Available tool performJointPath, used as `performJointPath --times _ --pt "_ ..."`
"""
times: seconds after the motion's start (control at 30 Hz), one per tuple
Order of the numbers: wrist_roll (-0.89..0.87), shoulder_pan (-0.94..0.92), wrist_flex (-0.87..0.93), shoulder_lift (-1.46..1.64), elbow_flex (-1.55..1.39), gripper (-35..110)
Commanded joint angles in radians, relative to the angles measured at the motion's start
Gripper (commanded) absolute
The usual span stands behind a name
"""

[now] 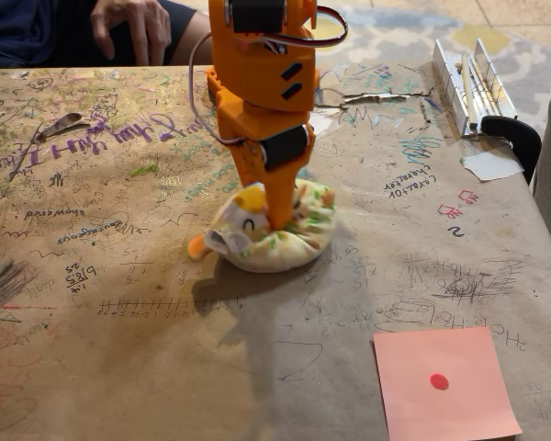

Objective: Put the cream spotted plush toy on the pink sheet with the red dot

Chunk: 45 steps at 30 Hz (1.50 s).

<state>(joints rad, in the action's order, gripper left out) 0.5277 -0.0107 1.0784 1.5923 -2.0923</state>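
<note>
The cream spotted plush toy [271, 234] lies on the scribbled brown table near the middle, its yellow-orange snout and an orange foot toward the left. My orange gripper [280, 219] comes straight down from above and presses into the top of the plush. Its fingers sink into the soft fabric, which hides their tips, and they look shut on the plush. The pink sheet with the red dot [445, 381] lies flat at the front right of the table, well apart from the plush, with its dot [439, 381] near its centre.
A person's hand [133, 23] rests at the table's far edge, upper left. A white metal clamp rail [468, 83] with a black handle [519, 138] and a white paper scrap [491, 165] sit at the right rear. Brown paper [119, 349] covers the table.
</note>
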Motion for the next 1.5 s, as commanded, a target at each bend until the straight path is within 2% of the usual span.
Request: performJointPath --times 0.0,0.17,0.3,0.43,0.57,0.77,1.07,1.2,1.27,1.33,1.4,1.43,1.47 --pt "0.011 -0.057 -0.003 0.008 -0.003 0" --pt "0.000 -0.052 -0.014 0.178 -0.089 0" --pt "-0.040 -0.012 0.172 0.528 -0.063 0" --pt "-0.126 0.054 0.362 0.853 0.091 0" --pt "-0.218 0.095 0.413 1.066 0.175 0" --pt "-0.331 0.166 0.281 1.451 0.146 0" --pt "-0.390 0.213 0.106 1.729 0.184 0" --pt "-0.400 0.215 0.061 1.712 0.127 0" --pt "-0.397 0.222 0.035 1.589 0.081 0" --pt "-0.388 0.244 0.049 1.278 0.098 0" --pt "-0.382 0.239 0.092 0.790 0.207 0" --pt "-0.380 0.233 0.181 0.511 0.336 4" --pt "-0.348 0.219 0.285 0.278 0.457 14"
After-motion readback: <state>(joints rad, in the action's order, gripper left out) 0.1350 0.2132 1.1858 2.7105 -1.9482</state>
